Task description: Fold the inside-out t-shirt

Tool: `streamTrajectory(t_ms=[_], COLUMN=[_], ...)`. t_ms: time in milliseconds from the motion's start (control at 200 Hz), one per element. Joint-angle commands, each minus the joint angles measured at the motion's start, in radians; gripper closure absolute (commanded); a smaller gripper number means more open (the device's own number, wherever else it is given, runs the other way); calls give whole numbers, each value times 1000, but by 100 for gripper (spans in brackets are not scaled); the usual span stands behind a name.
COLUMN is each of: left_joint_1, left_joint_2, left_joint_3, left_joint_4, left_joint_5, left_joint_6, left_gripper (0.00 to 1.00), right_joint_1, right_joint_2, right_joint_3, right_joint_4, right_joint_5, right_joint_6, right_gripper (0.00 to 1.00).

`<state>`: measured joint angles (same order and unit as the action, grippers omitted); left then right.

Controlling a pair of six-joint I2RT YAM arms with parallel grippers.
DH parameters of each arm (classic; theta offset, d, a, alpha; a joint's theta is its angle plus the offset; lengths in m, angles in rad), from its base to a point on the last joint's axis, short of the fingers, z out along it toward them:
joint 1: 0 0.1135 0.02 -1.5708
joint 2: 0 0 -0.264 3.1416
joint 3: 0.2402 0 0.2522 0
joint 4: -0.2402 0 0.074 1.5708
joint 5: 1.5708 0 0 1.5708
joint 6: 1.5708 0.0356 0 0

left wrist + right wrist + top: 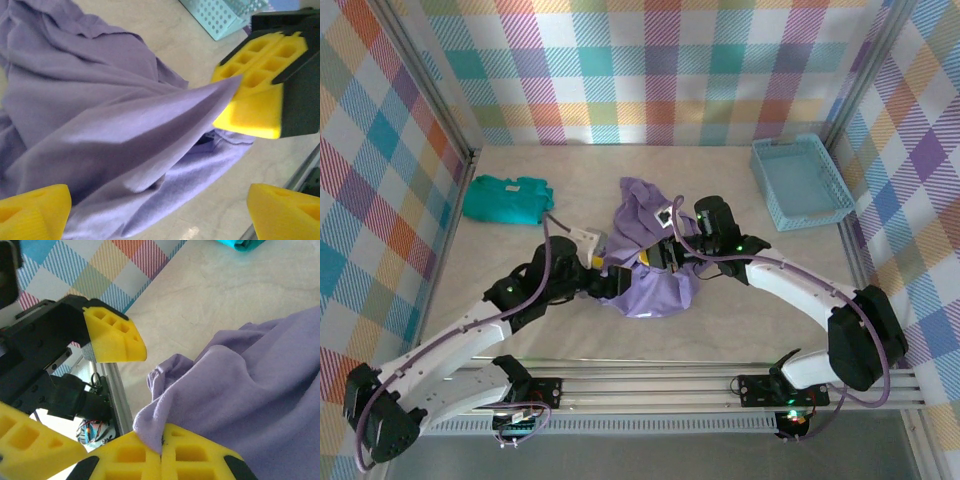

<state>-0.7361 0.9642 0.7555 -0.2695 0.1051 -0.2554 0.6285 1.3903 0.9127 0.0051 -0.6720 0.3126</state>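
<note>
The inside-out t-shirt (645, 275) lies in a crumpled lavender heap at the middle of the tabletop (580, 165) in the overhead view, with one part drawn up toward the centre of the frame. Both arms meet over it.

The right jaws are clenched on a fold of the purple cloth. In the right wrist view their two yellow fingers (185, 437) press together at the bottom edge of the frame with a pinch of the shirt's edge caught between them, and the fabric spreads away toward the right side. The left wrist view shows the same grip from the other side, in the upper right of the frame, with a stretched ridge of cloth running from it down toward the lower left.

The left jaws are released and stand wide apart, grasping nothing. Their yellow pads (32, 212) sit in the two lower corners of the left wrist view, with the shirt draped between and beneath them; whether cloth and pads touch I cannot tell.

From above, a teal-green folded garment (505, 198) rests at the left of the frame, well apart from the shirt. A pale blue perforated basket (800, 180) stands in the upper right, near the plaid wall (650, 60)
</note>
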Motion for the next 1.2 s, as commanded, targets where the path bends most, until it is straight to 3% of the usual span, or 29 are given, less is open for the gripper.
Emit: streamTrajectory(t_ms=[0,205,335,470,580,765,795,905,1035,1195], left_joint_1=[-32,-37,-35,-25,-7,65,81,131,141,143], left_joint_2=[70,216,277,335,359,298,277,194,142,156], left_joint_3=[68,158,199,246,285,272,257,189,161,195], left_joint_4=[-34,-31,-23,-17,-55,-56,-35,105,139,58], left_joint_5=[-107,-155,-219,-218,-133,146,204,421,472,503], left_joint_6=[138,213,219,193,167,61,33,-106,-184,-193], left_gripper=[9,18,33,51,65,95,100,100,100,100], right_joint_1=[-2,-4,-7,-7,-12,-14,-12,9,90,109], right_joint_2=[-38,-78,-94,-103,-133,-171,-178,-197,-237,-300], right_joint_3=[37,43,52,65,78,66,56,41,-1,-110], right_joint_4=[-16,-65,-87,-159,-250,-286,-270,-252,-218,-57], right_joint_5=[-59,-32,-39,-31,39,157,188,360,456,369], right_joint_6=[25,16,-3,-68,-155,-238,-224,-185,-292,-341], right_gripper=[100,100,100,100,100,100,98,84,62,47])
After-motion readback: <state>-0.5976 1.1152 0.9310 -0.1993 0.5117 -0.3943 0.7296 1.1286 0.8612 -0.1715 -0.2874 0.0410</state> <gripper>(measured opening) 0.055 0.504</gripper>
